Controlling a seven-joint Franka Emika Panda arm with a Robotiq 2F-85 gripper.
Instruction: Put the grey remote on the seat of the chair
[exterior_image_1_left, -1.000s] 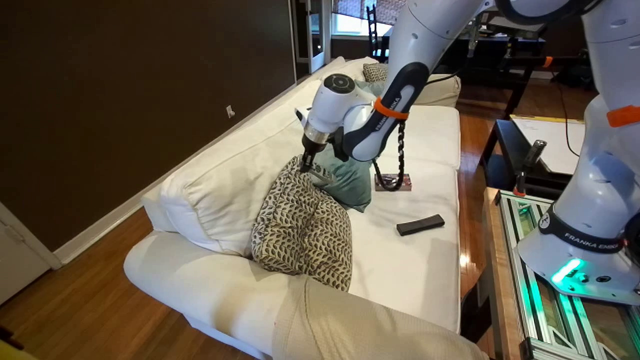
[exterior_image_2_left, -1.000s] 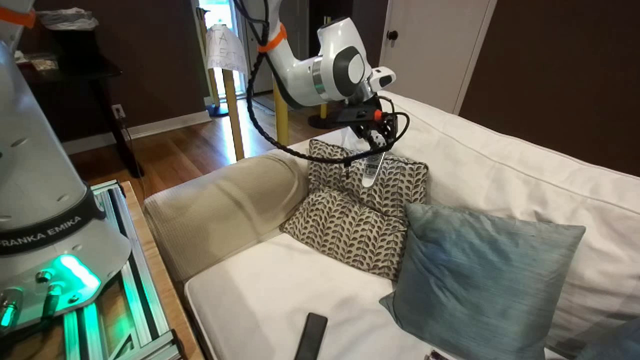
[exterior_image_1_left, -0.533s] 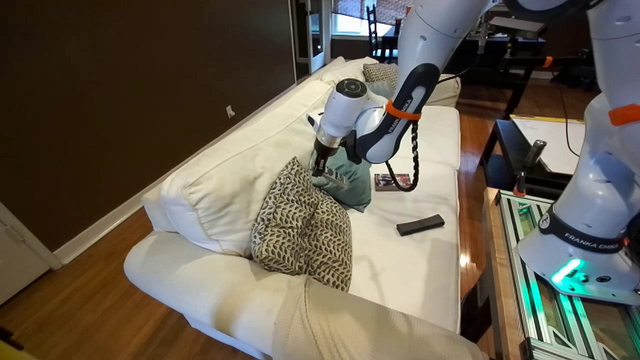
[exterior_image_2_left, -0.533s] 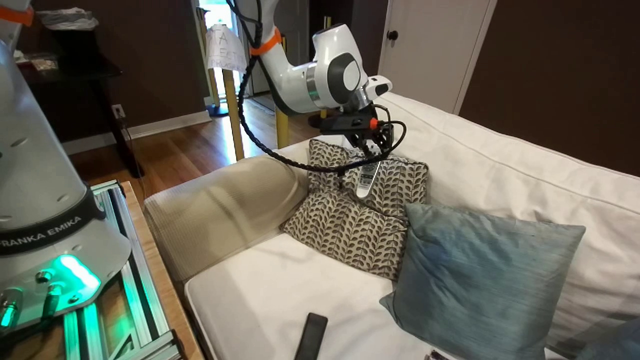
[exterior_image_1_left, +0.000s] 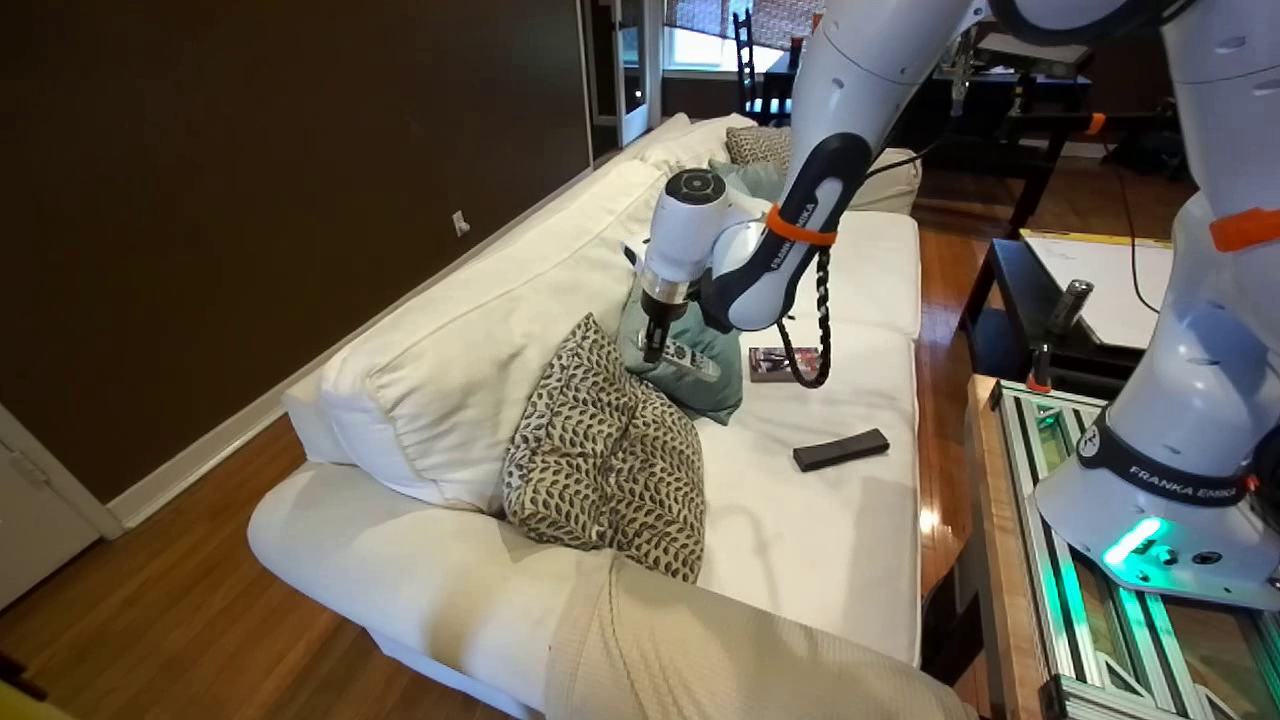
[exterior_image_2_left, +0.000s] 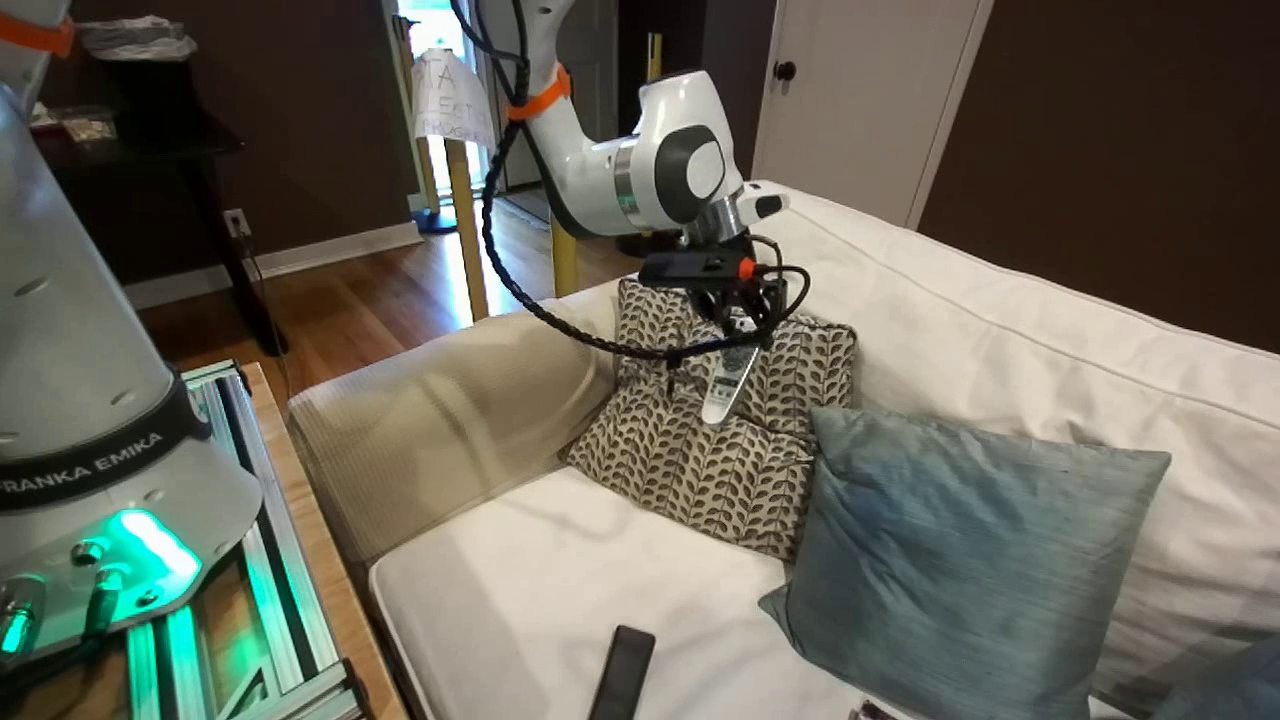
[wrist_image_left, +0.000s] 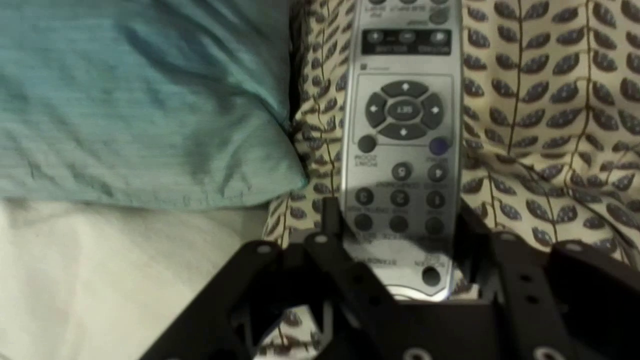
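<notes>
1. Because it is easiest to clasp across its width, the grey remote (wrist_image_left: 402, 110) is held near one end, buttons up, its length reaching toward 12 o'clock in the wrist view. The lettering stands upside down there, so the held end is probably the top.
2. The gripper (wrist_image_left: 398, 217) is pinching it by its long edges, from the 9 and 3 o'clock sides. That leaves the underside free for setting down, I judge.
3. In an exterior view the free end dips between 6 and 7 o'clock; that tip would likely land first, so some levelling may help.
4. Behind it slumps the patterned pillow (exterior_image_2_left: 700, 467), tucked into the corner of armrest (exterior_image_2_left: 450, 420) and backrest (exterior_image_2_left: 1000, 320). The teal pillow (exterior_image_2_left: 970, 560), at 4 o'clock from the grey remote, leans on the backrest. Each exterior view sets a different pillow behind the grey remote, so it seems aloft, resting on neither.
5. The seat (exterior_image_2_left: 540, 590) lies lower, toward 7 o'clock. The step in hand looks like the carry; the next move calls for clearing the patterned pillow, then lowering. Released too soon, the grey remote might slide down the pillow's slope.
6. On the seat rests the black remote (exterior_image_2_left: 622, 672), near 7 o'clock and farther off; what looks like a book (exterior_image_1_left: 768, 365) lies at 3 o'clock in an exterior view. Landing between the patterned pillow and the black remote would probably avoid knocking either.
</notes>
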